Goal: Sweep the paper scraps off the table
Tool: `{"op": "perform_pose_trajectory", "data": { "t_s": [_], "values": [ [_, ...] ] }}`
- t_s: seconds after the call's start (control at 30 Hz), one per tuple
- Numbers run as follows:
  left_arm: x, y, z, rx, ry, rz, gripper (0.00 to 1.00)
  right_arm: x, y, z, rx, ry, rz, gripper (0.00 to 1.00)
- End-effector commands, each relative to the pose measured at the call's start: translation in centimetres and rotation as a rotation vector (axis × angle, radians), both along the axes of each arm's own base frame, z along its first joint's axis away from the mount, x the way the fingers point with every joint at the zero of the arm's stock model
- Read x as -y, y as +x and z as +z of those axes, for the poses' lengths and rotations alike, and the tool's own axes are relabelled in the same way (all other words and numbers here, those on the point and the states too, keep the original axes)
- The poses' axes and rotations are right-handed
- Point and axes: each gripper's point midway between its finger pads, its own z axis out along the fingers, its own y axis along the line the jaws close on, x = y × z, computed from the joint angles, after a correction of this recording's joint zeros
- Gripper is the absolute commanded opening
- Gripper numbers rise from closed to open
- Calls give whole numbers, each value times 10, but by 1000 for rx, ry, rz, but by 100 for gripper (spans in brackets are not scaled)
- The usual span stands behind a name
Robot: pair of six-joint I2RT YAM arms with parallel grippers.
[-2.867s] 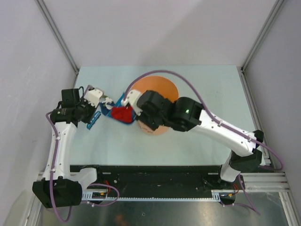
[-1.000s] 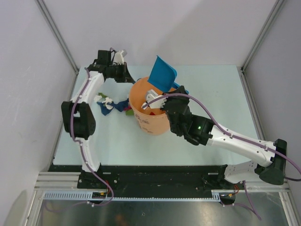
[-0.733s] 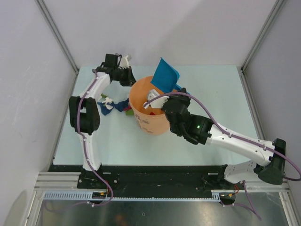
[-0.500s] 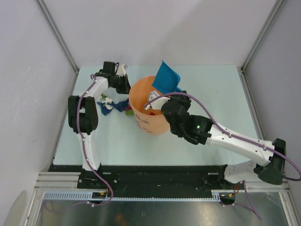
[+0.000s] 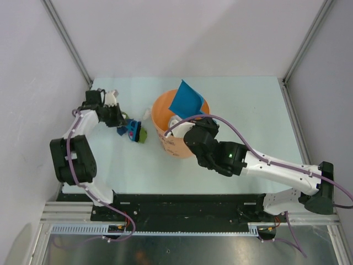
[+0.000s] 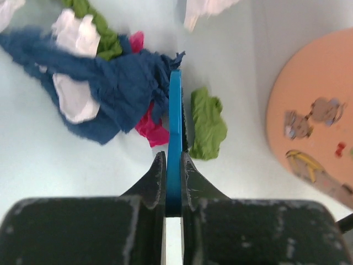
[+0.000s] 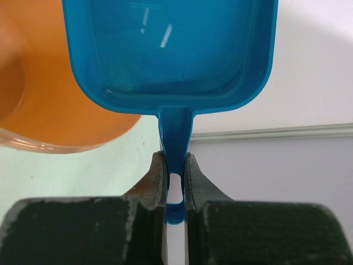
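L claw (image 6: 173, 161) pinches brush (image 6: 175, 110) amid paper scraps (image 6: 124, 88); R claw (image 7: 175, 161) pinches dustpan (image 7: 165, 49) handle (over bucket (image 7: 49, 113)).

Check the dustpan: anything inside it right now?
The dustpan shows bare blue plastic inside, nothing in it. It hangs over the orange bucket, whose inside is mostly covered by it.
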Motion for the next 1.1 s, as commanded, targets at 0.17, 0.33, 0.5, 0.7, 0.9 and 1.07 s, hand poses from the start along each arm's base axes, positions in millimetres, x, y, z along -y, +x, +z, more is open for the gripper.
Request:
{"op": "perform_pose_trajectory", "data": {
  "t_s": [0.17,0.33,0.5,0.7,0.9,1.07],
  "values": [
    [-29,-50,31,191,234,-106,0,-23,-20,32,39,212,90,0],
    [-22,-57,78,351,275,-153,0,-53,-55,40,10,267,230,0],
    [3,-55,111,476,304,-286,0,-108,-118,37,-378,598,514,0],
    [34,-33,113,493,245,-416,0,-139,-160,-58,-767,545,524,0],
    [62,-6,92,469,281,-551,0,-148,-170,-145,-1018,517,393,0],
    [64,4,67,422,291,-589,0,-156,-150,-198,-1090,540,220,0]
  ]
}}
